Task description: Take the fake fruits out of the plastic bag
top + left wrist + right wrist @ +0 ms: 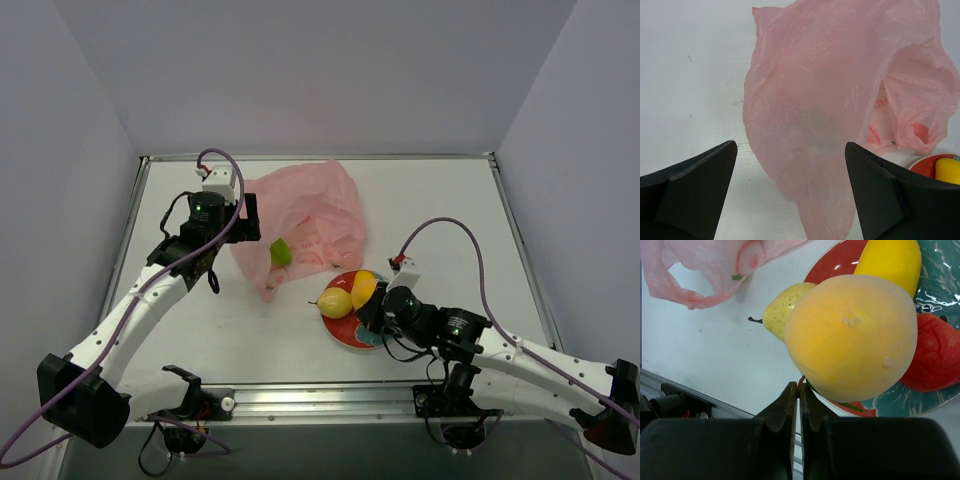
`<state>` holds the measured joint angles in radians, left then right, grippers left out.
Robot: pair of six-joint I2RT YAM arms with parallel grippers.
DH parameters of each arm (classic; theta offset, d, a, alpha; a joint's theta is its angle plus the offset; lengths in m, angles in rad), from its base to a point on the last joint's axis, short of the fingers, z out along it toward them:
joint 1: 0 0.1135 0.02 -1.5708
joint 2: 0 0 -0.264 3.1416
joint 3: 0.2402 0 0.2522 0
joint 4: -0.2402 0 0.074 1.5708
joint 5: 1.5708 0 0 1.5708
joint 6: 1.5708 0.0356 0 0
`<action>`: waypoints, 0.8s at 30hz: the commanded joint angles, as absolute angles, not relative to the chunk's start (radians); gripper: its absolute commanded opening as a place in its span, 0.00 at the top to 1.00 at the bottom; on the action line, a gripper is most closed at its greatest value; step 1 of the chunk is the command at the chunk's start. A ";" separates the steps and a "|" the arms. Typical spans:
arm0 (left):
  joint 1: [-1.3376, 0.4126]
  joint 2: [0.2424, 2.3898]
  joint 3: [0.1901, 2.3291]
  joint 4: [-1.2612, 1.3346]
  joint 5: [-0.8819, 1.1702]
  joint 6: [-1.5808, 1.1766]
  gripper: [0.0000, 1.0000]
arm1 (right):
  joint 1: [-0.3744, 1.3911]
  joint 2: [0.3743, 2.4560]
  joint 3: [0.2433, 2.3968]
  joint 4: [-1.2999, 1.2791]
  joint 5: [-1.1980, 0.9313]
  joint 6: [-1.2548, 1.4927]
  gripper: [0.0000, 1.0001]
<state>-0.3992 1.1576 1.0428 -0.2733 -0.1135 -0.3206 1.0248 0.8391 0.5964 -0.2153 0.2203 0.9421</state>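
The pink plastic bag (pixel 305 215) lies crumpled at mid-table, with a green fruit (pixel 281 252) at its near edge. My left gripper (pixel 232 243) stands open at the bag's left side, and the bag (pixel 825 110) lies below its spread fingers (pixel 700 190). On the patterned plate (pixel 350 338) rest a speckled yellow pear (pixel 782 310), a yellow fruit (pixel 889 260) and a red fruit (pixel 935 360). My right gripper (pixel 799 390) is shut, pinching the thin stem of a yellow-orange fruit (pixel 852 335) over the plate.
The plate's (pixel 925 162) edge shows past the bag in the left wrist view. A metal rail (pixel 320 400) runs along the table's near edge, close below the plate. A bag handle loop (pixel 695 280) lies on the table left of the plate.
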 commanded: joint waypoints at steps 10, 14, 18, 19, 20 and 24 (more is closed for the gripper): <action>-0.405 1.161 1.081 -0.278 -0.133 -0.302 0.12 | 1.298 0.902 0.626 -0.357 0.440 1.173 1.00; -0.405 1.158 1.081 -0.279 -0.133 -0.302 0.12 | 1.359 0.953 0.630 -0.373 0.480 1.230 1.00; -0.406 1.155 1.080 -0.279 -0.133 -0.302 0.12 | 1.382 0.974 0.624 -0.373 0.488 1.255 1.00; -0.407 1.155 1.080 -0.279 -0.133 -0.302 0.12 | 1.384 0.973 0.623 -0.373 0.489 1.262 1.00; -0.407 1.154 1.080 -0.279 -0.133 -0.302 0.12 | 1.385 0.970 0.617 -0.373 0.491 1.264 1.00; -0.410 1.155 1.080 -0.281 -0.133 -0.302 0.12 | 1.387 0.951 0.598 -0.374 0.499 1.276 1.00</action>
<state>-0.4004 1.1667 1.0428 -0.2813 -0.1242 -0.3172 1.3773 0.9707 0.5968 -0.3355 0.4274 1.2324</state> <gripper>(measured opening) 0.879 0.007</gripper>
